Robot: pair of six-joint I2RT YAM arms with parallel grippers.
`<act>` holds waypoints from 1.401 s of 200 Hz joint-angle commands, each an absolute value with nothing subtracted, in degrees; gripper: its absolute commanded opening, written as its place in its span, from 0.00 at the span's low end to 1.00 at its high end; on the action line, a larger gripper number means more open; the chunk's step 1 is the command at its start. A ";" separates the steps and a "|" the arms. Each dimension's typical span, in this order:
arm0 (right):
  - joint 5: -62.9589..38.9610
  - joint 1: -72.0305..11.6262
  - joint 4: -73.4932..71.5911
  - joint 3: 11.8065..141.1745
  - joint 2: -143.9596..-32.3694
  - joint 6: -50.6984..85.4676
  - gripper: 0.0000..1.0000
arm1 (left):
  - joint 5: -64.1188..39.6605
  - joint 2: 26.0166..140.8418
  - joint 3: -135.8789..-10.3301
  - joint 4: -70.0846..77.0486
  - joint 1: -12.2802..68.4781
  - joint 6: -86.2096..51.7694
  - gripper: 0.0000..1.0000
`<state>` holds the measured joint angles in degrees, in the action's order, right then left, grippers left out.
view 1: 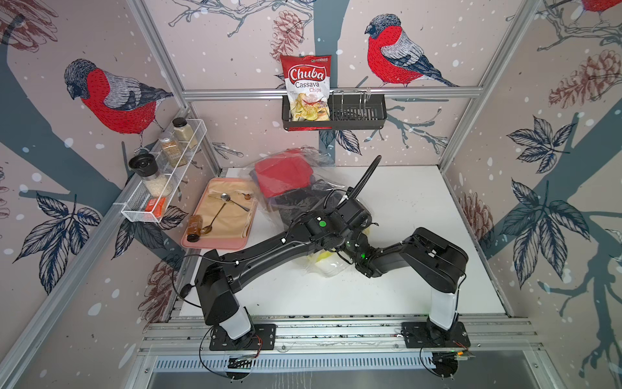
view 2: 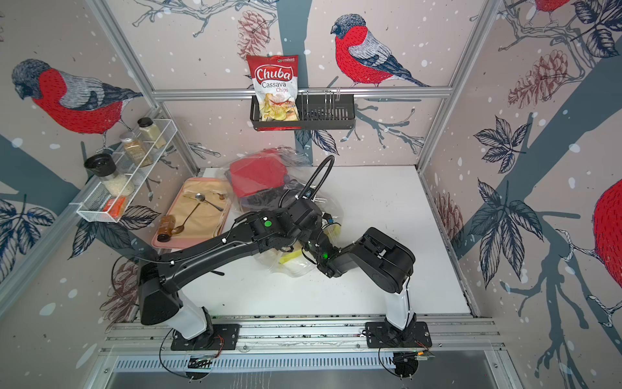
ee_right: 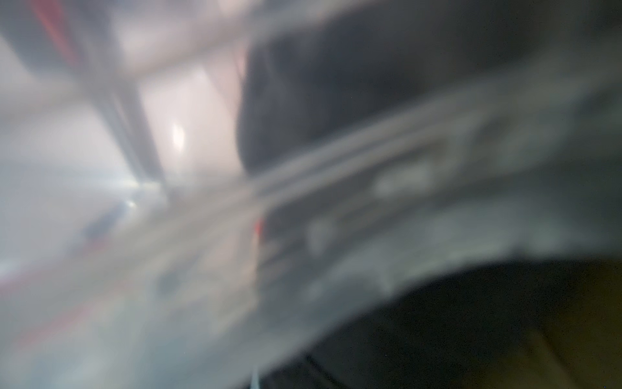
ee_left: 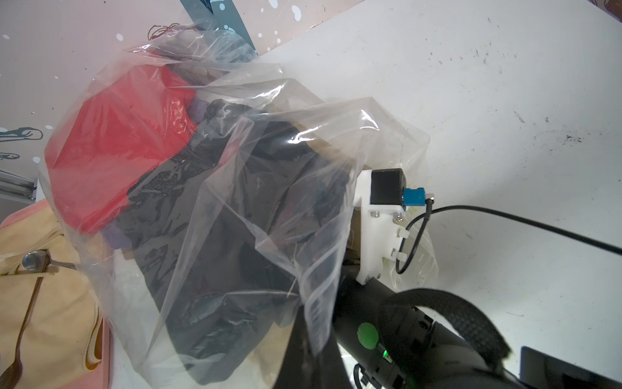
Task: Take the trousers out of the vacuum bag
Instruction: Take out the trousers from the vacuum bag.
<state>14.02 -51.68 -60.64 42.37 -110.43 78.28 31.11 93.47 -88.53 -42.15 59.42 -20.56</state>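
Both arms meet over the mouth of the vacuum bag [view 1: 266, 205], which lies on the white bench [view 1: 420, 202]. Its long axis runs from the middle of the bench, under the two wrists, toward the back-left corner, with its far side just beside the pink tray [view 1: 218, 246]. The trousers we can see are in the bag or at its mouth: the red pair [view 1: 281, 176] lies farthest back and the black pair [view 1: 298, 202] next. A purple edge [ee_left: 198, 109] shows between them, and the yellow pair [view 1: 321, 258] sits nearest, under film, below the wrists. The left claw [ee_left: 299, 343] is closed; the zip edge [ee_left: 316, 303] rises taut to it, so we judge that it pinches the bag's lip and lifts the mouth. The right arm [view 1: 434, 256] is nearer the cloth and appears to reach in from the near right, so the garments lie ahead of its claw, deeper along the axis. That right claw is hidden by film and by the left arm [view 1: 269, 249]. Its wrist view is a blur of plastic, and though the claw is half open and closing, we cannot tell whether it grips anything. Any other pairs are lost under black cloth and glare.
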 commanded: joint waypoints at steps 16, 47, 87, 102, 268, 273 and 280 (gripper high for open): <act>12.40 -50.83 -61.89 41.69 -109.69 76.51 0.28 | 30.86 93.07 -88.08 -40.51 59.20 -20.26 0.00; 12.54 -50.82 -60.66 39.99 -106.37 73.49 0.10 | 30.22 92.90 -87.67 -39.58 58.76 -20.35 0.00; 12.77 -51.14 -61.08 35.85 -99.52 69.19 0.08 | 28.59 93.81 -88.43 -38.46 58.32 -19.72 0.00; 12.22 -51.18 -60.40 34.67 -97.04 67.69 0.06 | 28.48 94.36 -88.98 -38.45 58.29 -19.77 0.00; 4.74 -54.17 -70.23 15.00 -78.46 60.30 0.03 | 26.69 92.46 -88.69 -36.75 56.76 -19.63 0.00; 5.11 -54.24 -69.99 14.30 -77.73 60.57 0.03 | 26.63 92.46 -88.69 -36.74 56.75 -19.60 0.00; 5.14 -54.52 -69.72 13.41 -76.64 60.67 0.03 | 26.56 92.42 -88.55 -36.61 56.71 -19.61 0.00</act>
